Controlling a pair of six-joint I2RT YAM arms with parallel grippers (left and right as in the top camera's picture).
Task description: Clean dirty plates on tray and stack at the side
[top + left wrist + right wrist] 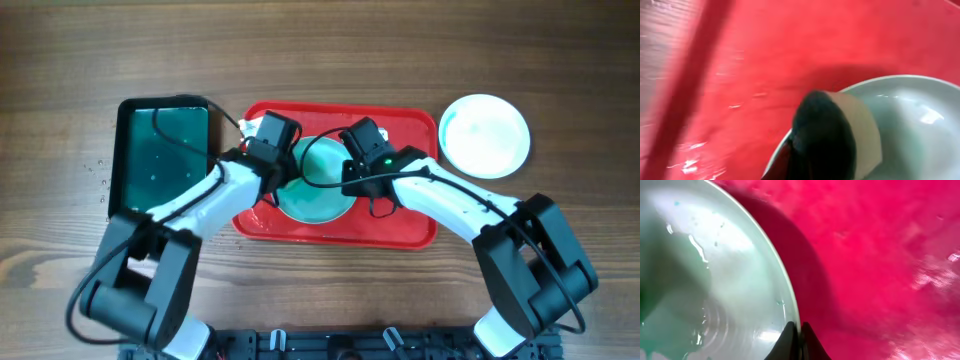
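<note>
Turquoise plate (318, 198) lying in the middle of the red tray (405, 232), seen from overhead with both arms meeting above it. The right gripper (796, 339) is at the plate's right-hand edge. In the right wrist view its two dark fingertips are pressed together on the thin rim, one tip on the inner side and one on the outer, and a broad shadow falls on the tray just beside that rim. The left gripper (822, 137) is at the plate's left edge. In the left wrist view one dark finger and a pale flat piece (865, 132) overlap the rim, but whether the jaws are spread or closed cannot be told. A white plate (485, 135) rests on the wooden table (400, 50) just beside the tray's far right corner. A dark green tray (150, 170) lies just to the left of the red tray.
</note>
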